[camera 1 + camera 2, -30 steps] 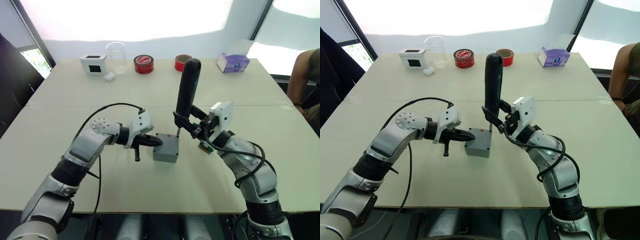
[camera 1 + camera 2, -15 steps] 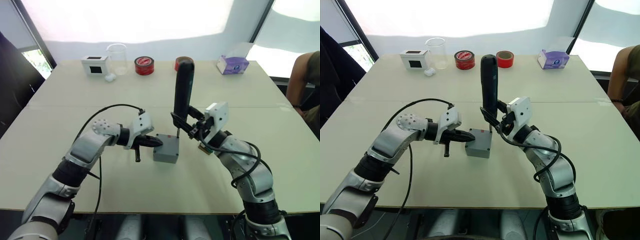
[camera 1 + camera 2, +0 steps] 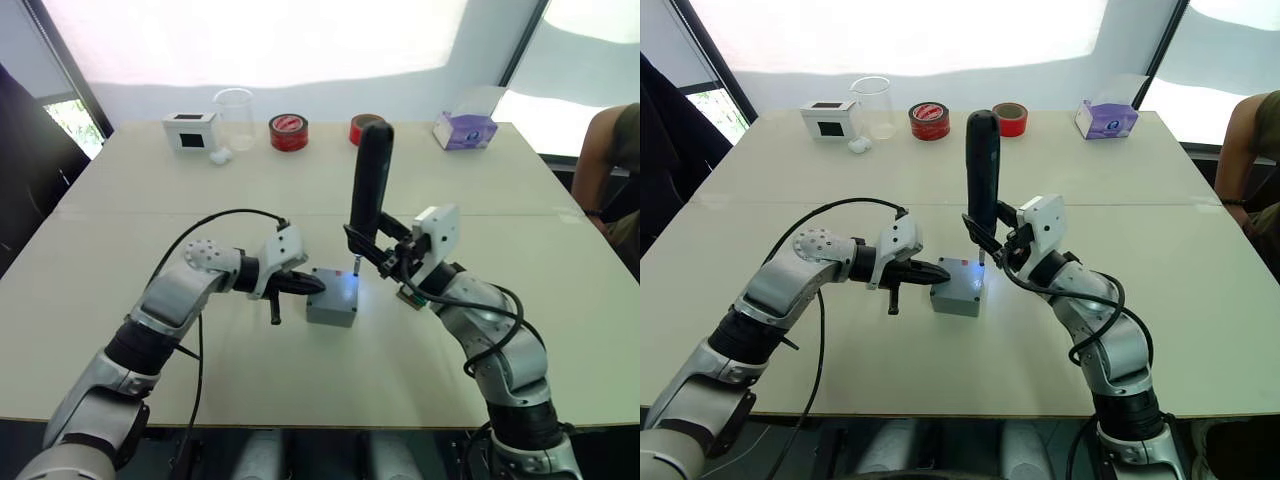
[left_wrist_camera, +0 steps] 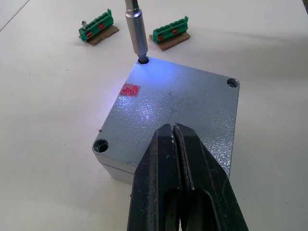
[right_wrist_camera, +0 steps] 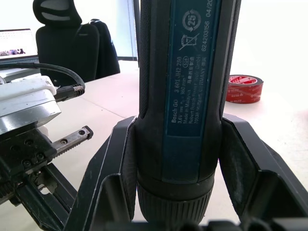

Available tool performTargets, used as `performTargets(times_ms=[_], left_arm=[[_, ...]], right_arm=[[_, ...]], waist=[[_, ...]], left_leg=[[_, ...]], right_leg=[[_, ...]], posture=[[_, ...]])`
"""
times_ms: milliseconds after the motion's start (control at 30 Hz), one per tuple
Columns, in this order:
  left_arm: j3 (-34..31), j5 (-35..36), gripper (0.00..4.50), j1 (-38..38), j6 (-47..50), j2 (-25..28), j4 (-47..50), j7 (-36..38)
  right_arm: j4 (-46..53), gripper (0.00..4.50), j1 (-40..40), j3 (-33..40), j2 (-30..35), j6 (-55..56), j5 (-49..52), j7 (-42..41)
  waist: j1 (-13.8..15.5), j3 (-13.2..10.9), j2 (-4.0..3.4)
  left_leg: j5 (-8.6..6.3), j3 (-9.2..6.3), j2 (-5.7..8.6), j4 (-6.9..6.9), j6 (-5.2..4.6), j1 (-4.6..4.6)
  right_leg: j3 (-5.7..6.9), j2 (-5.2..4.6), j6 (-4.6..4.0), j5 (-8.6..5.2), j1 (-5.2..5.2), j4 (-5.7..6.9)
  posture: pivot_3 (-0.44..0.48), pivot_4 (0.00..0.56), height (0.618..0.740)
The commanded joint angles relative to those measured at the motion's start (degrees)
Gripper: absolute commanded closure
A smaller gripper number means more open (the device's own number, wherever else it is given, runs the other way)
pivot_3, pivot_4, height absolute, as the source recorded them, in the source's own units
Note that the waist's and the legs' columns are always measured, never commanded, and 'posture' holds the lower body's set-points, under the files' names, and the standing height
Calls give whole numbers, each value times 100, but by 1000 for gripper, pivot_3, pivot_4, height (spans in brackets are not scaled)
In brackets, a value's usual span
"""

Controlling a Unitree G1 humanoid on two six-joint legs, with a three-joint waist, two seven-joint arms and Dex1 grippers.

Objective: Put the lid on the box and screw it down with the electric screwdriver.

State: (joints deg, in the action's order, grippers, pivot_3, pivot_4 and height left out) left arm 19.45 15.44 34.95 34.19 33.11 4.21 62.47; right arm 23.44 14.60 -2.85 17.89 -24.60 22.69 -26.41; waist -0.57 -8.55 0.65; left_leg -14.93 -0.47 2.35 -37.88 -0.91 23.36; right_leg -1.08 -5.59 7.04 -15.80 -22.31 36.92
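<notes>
- Lid (image 4: 178,110): one, grey, seated flat on the one box (image 3: 331,311), near the middle of the bench (image 3: 300,190). It has a small red mark near one corner, and three of its corner screw holes show in the left wrist view.
- Screwdriver (image 3: 369,185): one, black, upright with a slight tilt. Its silver bit (image 4: 135,31) stands in the lid's far corner hole, and a bluish light falls on the lid there.
- Right end effector (image 3: 383,256): clenched around the screwdriver's lower body, just beside the box on the robot's right.
- Left end effector (image 4: 177,187): fingers pressed together and holding nothing, the tips lying over the lid's near edge on the side opposite the bit.
- Two green connector blocks (image 4: 97,28) lie on the bench just to the right of the box.
- Along the far edge of the bench: one white box with a black screen (image 3: 189,129), one clear beaker (image 3: 234,116), two rolls of red tape (image 3: 288,131), one purple tissue box (image 3: 465,129).
- A person's arm (image 3: 605,150) shows past the bench's right edge.
</notes>
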Motion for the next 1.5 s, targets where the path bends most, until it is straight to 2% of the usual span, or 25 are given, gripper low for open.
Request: performTargets(times_ms=[33, 233, 400, 533, 633, 667, 867, 1000, 1067, 1167, 1233, 1300, 1400, 1500], left_arm=[[141, -157, 4500, -54, 41, 17, -135, 20], [163, -162, 4500, -60, 41, 3, -139, 23], [130, -103, 4500, -104, 56, -21, -106, 21], [-455, 419, 4500, -35, 376, -387, 49, -256], [-982, 722, 4500, 51, 566, -664, 171, -651], [-1133, 821, 4500, 82, 649, -756, 203, -786], [-2249, 1456, 4500, 574, 1075, -1532, 197, -2013], [-2844, 1863, 4500, 1027, 1288, -1776, -26, -2505], [-2603, 2181, 4500, 910, 1581, -1514, 136, -1877], [-1860, 2075, 4500, 652, 1649, -897, 511, -1149], [-1576, 2235, 4500, 539, 1827, -501, 798, -688], [-1297, 2253, 4500, 471, 1844, -61, 1125, -221], [-1005, 2139, 4500, 447, 1709, 359, 1320, 144], [-869, 2018, 4500, 459, 1558, 502, 1354, 239]], right_arm=[[-301, 2696, -203, -72, 104, -257, -82, -30], [-94, 2696, 4, 39, 214, -252, 18, -125], [296, 2696, 901, 538, 418, -896, 658, -59], [256, 2696, 2289, 1223, 465, -2043, 1501, 642], [36, 2696, 3030, 1590, 557, -3172, 1578, 1497], [-6, 2696, 3159, 1688, 599, -3399, 1651, 1600], [-309, 2696, 3451, 1763, 1363, -4804, 1541, 1820], [-1019, 2696, 3406, 2604, 1815, -5668, 1187, 2265], [-1399, 2696, 3318, 2939, 2132, -5898, 975, 2330], [-1636, 2696, 3236, 3278, 2306, -6646, 1087, 2139], [-1694, 2696, 2755, 3238, 2591, -6779, 1449, 1988], [-1700, 2696, 2054, 2991, 3045, -6790, 2236, 1679], [-1705, 2696, 1532, 2876, 3371, -6790, 3171, 1514], [-1733, 2696, 1422, 2934, 3415, -6790, 3394, 1641]], waist=[[1, 0, 0], [3, 0, 0], [1, -7, -10], [7, -42, -37], [5, -45, -34], [8, -45, -34], [11, -59, -32], [7, -65, -25], [21, -66, -25], [-9, -67, -29], [-47, -69, -28], [-43, -72, -25], [-49, -87, -49], [-47, -99, -70]], left_leg=[[0, -1, 0, 0, 0, 0], [-1, -4, 0, 3, 0, 0], [-1, -6, 0, 16, 1, 2], [0, -5, 2, 27, 2, 24], [8, -12, 4, 31, 15, 91], [19, -13, 4, 28, 32, 126], [16, -9, 8, 19, 24, 134], [15, -6, 15, 15, 20, 135], [15, -6, 14, 13, 20, 135], [15, 3, 15, 15, 19, 135], [15, 12, 8, 22, 19, 132], [14, 11, 2, 24, 18, 132], [14, 15, -1, 29, 17, 122], [14, 22, -1, 25, 16, 110]], right_leg=[[0, -1, 0, 0, 0, 0], [0, -6, -1, 0, -1, -9], [3, -15, -2, 0, -3, -26], [4, -24, 0, 2, -23, -30], [9, -22, 0, 3, -95, -17], [10, -19, -1, 3, -136, 5], [13, -18, -7, 0, -136, 5], [17, -9, -6, 0, -137, 14], [19, -6, -6, 0, -134, 13], [15, -4, -7, -1, -135, 12], [6, 3, -7, -1, -135, 13], [4, 6, -7, -1, -135, 6], [1, 8, -8, -2, -131, 2], [-6, 7, -6, -1, -125, 8]], posture=[[0, 150, 740], [0, 150, 740], [0, 150, 740], [0, 150, 740], [0, 150, 740], [0, 150, 740], [0, 150, 740], [0, 150, 740], [0, 150, 740], [0, 150, 740], [0, 150, 740], [0, 150, 740], [0, 150, 740], [0, 150, 740]])
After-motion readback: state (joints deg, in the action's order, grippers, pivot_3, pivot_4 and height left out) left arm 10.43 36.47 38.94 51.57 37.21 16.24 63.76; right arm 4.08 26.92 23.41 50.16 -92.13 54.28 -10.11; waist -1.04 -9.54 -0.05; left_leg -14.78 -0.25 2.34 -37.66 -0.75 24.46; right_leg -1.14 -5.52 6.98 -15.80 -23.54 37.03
